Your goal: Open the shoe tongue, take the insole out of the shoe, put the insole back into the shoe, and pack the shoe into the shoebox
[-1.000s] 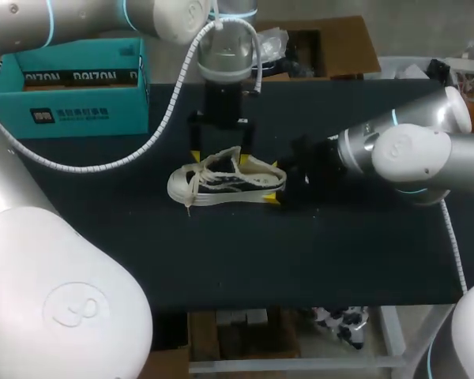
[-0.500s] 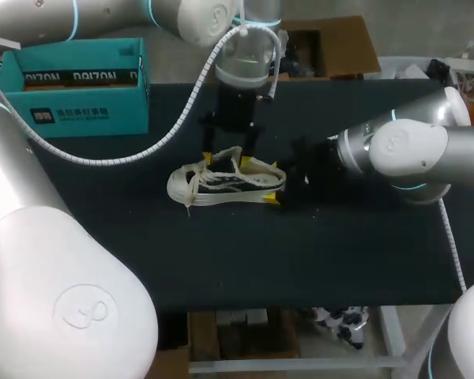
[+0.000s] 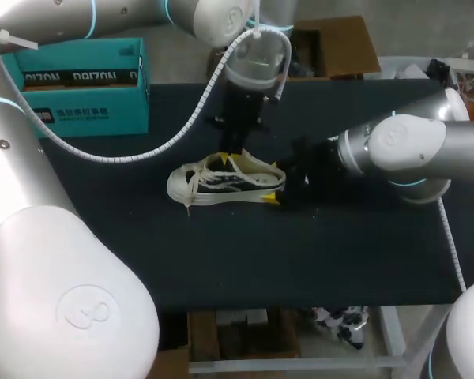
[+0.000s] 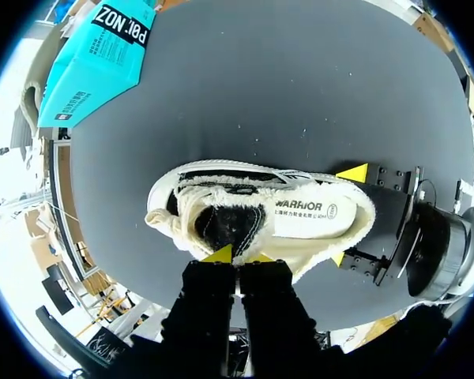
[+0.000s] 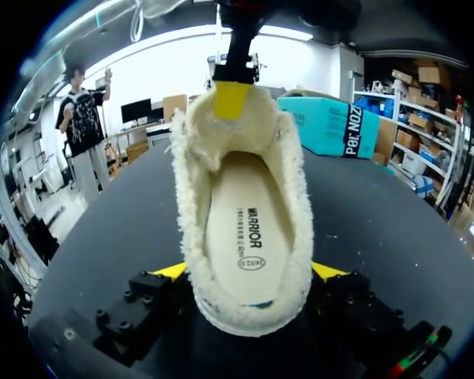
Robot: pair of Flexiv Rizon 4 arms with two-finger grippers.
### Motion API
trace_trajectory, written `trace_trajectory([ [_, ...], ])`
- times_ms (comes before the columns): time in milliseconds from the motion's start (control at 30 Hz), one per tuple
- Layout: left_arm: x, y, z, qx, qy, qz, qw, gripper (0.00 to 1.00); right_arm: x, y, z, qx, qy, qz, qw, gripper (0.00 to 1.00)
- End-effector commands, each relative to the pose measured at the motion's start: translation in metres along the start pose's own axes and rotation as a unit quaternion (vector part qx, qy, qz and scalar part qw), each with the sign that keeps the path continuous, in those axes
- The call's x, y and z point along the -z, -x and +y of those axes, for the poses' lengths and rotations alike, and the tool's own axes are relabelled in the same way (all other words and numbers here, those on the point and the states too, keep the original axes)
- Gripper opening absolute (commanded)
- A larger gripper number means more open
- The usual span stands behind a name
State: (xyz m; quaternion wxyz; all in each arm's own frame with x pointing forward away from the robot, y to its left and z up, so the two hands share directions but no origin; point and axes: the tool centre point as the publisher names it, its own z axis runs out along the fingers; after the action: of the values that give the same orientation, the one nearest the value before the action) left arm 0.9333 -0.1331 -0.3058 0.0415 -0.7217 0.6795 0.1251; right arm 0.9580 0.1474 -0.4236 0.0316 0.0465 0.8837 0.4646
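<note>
Step one in hand: left gripper pinches the tongue, right gripper clamps the shoe heel; next, by judgement, draw tongue back.

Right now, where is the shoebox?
In the head view, the teal shoebox stands at the far left corner of the table, apart from the shoe at its middle.

- A table with a dark, matte top runs the full width of the head view.
- The left wrist view shows the same dark top, with a few small pale specks scattered on it.
- In the right wrist view it stretches away flat and dark.
</note>
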Motion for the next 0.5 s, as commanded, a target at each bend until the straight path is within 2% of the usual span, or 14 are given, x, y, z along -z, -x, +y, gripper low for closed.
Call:
trace_trajectory([
  [33,0.001,0.023,0.008,-0.001,-0.019,0.047,0.999,0.00,-0.008,0.005,-0.006,-0.002,0.004,-0.001,1.000,0.00],
  [233,-0.009,0.047,0.005,-0.004,-0.033,0.112,0.993,0.00,-0.009,0.006,-0.007,-0.007,0.005,-0.001,1.000,0.00],
  [300,-0.015,0.054,0.004,-0.019,-0.035,0.139,0.989,0.00,-0.009,0.006,-0.006,-0.007,0.005,-0.002,1.000,0.00],
  [500,-0.033,0.070,-0.004,-0.016,-0.029,0.213,0.976,0.00,-0.009,0.006,-0.006,-0.007,0.005,-0.002,1.000,0.00],
])
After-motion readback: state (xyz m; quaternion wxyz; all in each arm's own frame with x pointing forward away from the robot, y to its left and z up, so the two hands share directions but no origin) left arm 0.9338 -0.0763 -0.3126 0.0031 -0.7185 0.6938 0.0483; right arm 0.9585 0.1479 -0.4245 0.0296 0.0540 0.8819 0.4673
